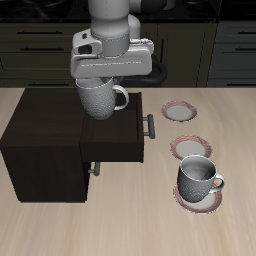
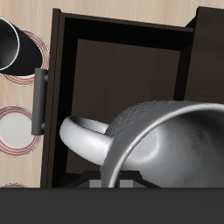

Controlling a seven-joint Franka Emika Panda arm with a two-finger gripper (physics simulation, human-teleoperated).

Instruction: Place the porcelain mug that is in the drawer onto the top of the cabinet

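— Tool (image 1: pixel 99 88) first: what is it doing?

— It hangs from the arm above the open drawer (image 1: pixel 118 138), and it is closed on the mug (image 1: pixel 100 98). The mug is up in the air. It does not touch the drawer or the cabinet (image 1: pixel 45 140).

— Which way does the mug sit in the tool?

— It is upright, with its top inside the tool. Its handle (image 1: pixel 121 97) sticks out toward the plates. In the wrist view the mug (image 2: pixel 166 144) fills a big part of the picture and its handle (image 2: pixel 83 140) loops out to the side. The tool's fingertips show at the bottom there.

— Where is the mug over the cabinet?

— It hangs near the far edge of the drawer, right by the flat dark top. It is over the drawer.

— Is the drawer pulled out?

— Yes. It sticks out from the cabinet, with its grey bar (image 1: pixel 151 127) on the front. The wrist view looks down into the drawer (image 2: pixel 122 87), and the part I can see has nothing in it. The bar (image 2: pixel 38 101) is on its edge.

— What else is on the counter (image 1: pixel 130 225)?

— A second mug (image 1: pixel 197 180) stands on a plate (image 1: pixel 197 197) near the front edge. Two more plates sit farther back. One plate (image 1: pixel 190 148) is just behind that mug, and another plate (image 1: pixel 180 110) is farther back again.
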